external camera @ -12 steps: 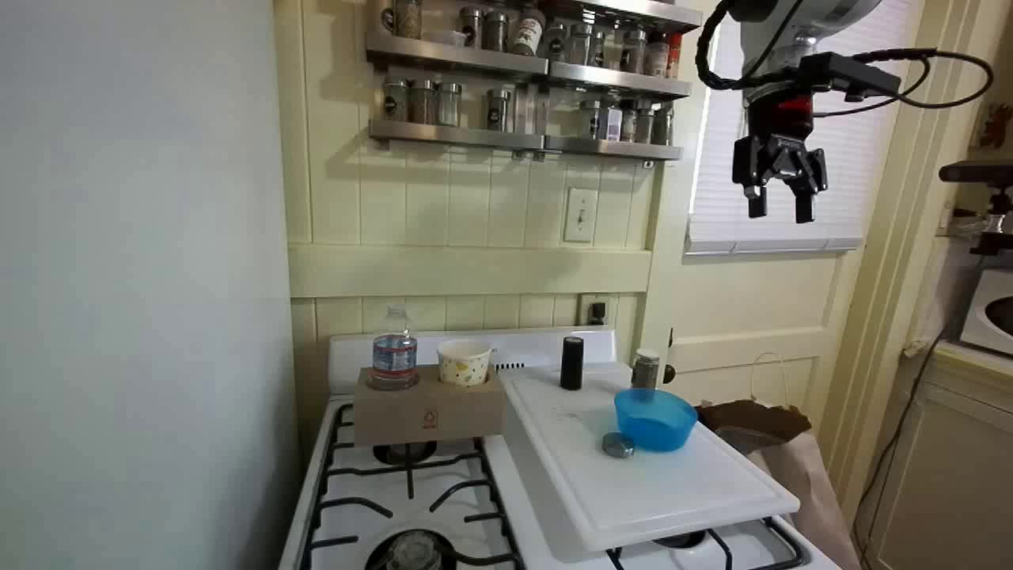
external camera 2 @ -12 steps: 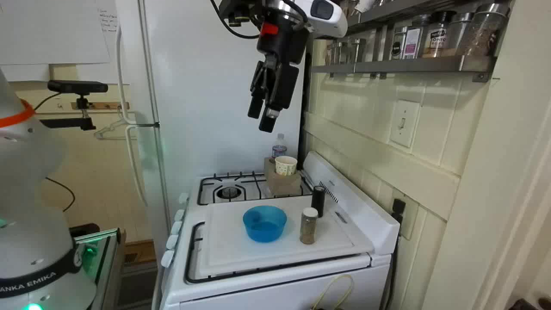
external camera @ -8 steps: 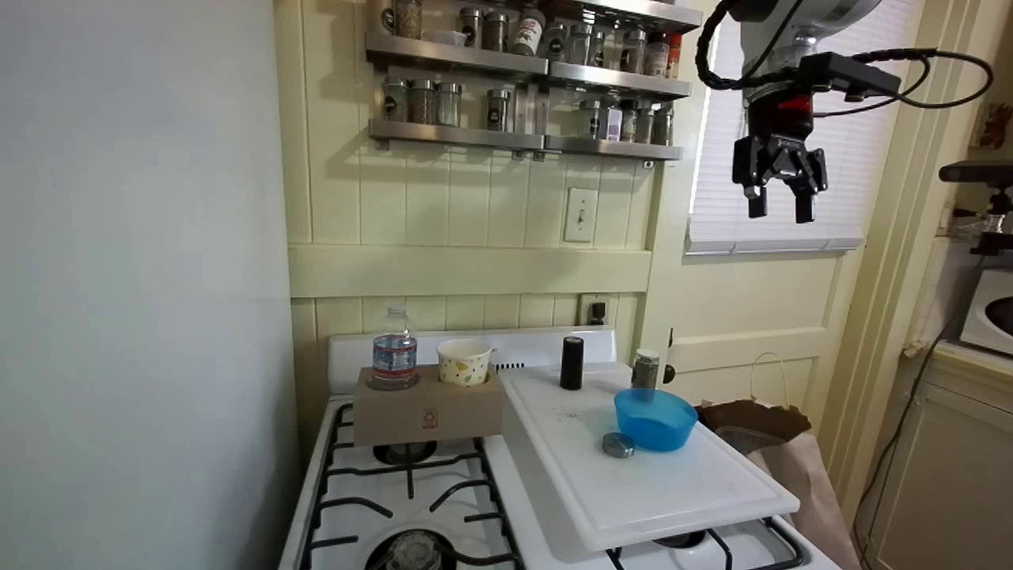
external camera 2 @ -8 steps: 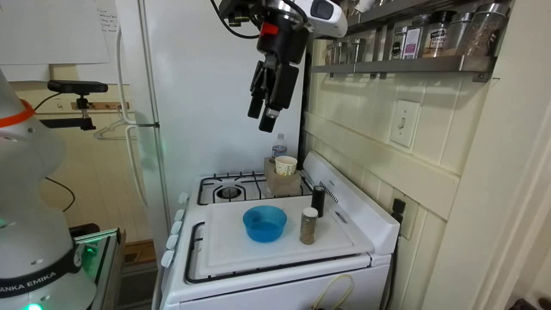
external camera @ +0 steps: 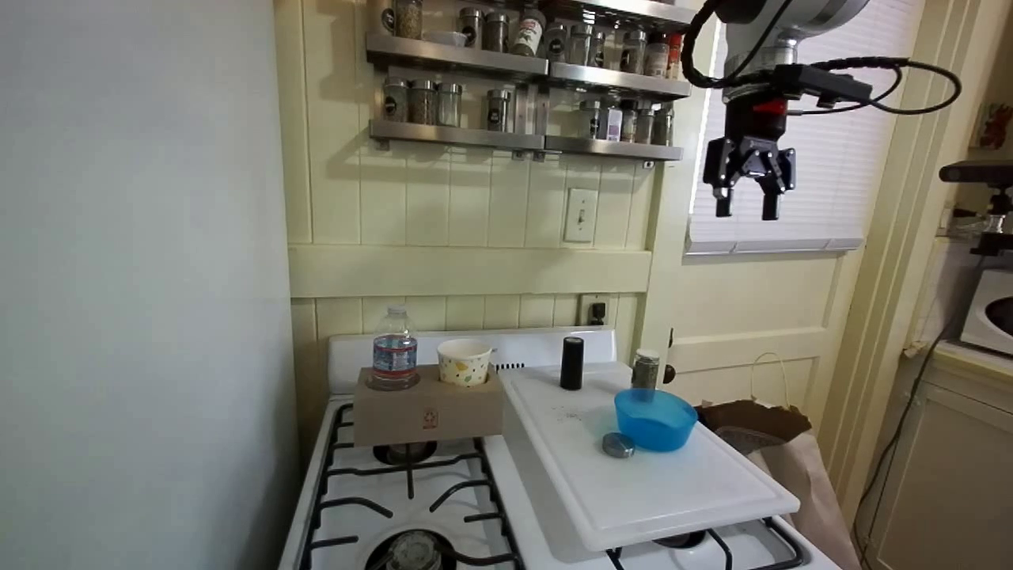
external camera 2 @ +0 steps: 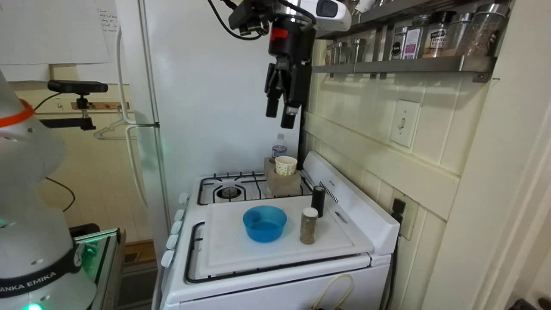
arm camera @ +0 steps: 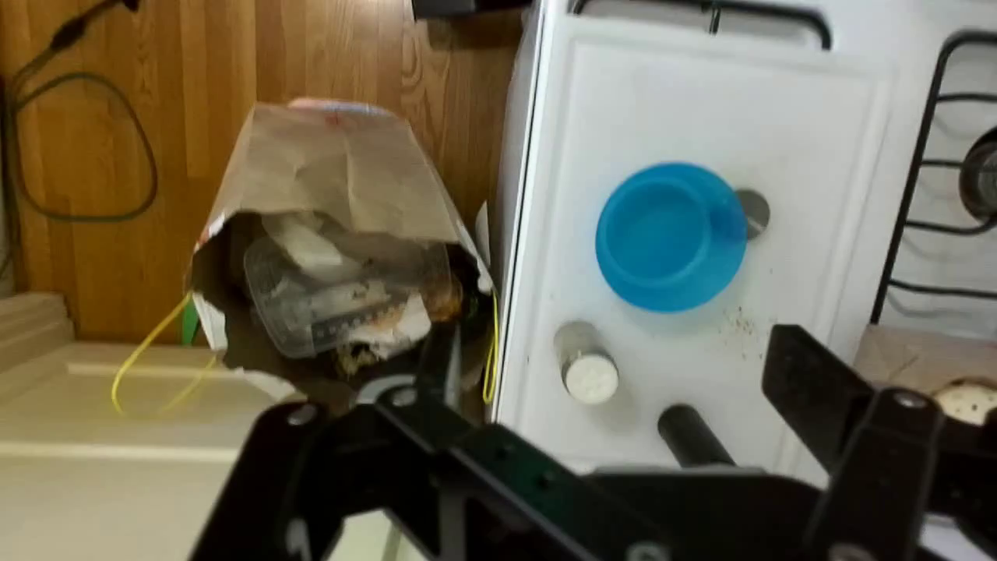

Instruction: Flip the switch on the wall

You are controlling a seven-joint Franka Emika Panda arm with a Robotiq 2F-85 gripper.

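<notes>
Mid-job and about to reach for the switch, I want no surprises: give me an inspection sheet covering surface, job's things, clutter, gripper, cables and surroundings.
Surface: white board on the stove, dark specks on it.
Job's things: switch on the wall, not touched by the gripper; toggle too small to read.
Clutter: bowl, metal disc, jar and black cylinder on the board; bottle and cup on a box.
Gripper: open; nothing seen in it.
Cables: wrist cable looped; floor cord curled; plug below the switch.
Surroundings: shelves above the switch; open bag beside the stove; blind behind the gripper in an exterior view.
</notes>
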